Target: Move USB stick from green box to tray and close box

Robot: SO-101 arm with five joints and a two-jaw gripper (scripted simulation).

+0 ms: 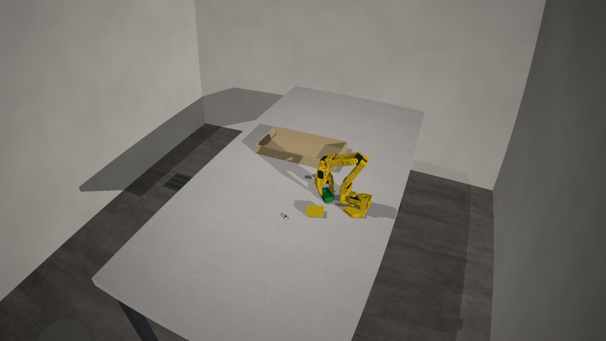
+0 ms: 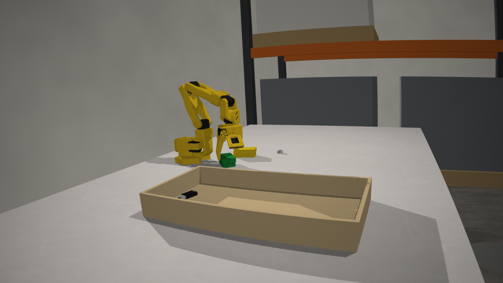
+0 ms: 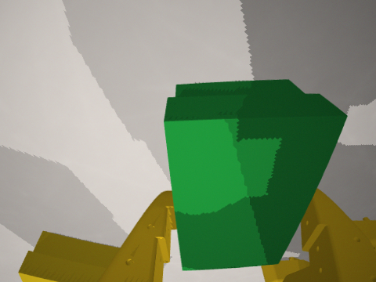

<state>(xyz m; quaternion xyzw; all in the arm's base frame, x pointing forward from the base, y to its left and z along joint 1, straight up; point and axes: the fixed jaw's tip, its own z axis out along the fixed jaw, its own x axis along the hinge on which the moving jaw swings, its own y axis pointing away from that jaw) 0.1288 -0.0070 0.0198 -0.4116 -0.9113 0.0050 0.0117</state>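
Note:
The green box stands on the table with its lid over the base. The lid's rim is around the upper walls in the wrist view; a strip of base shows beyond it. Whether the lid is fully down and level I cannot tell. My gripper points down, with one finger against each side of the lid, shut on it. The black USB stick with a silver plug lies in the tan tray, near its left end in the exterior view.
A closed yellow box stands beside the green one. A small grey nut lies beyond it. A small dark, silvery object lies outside the tray, between it and the green box.

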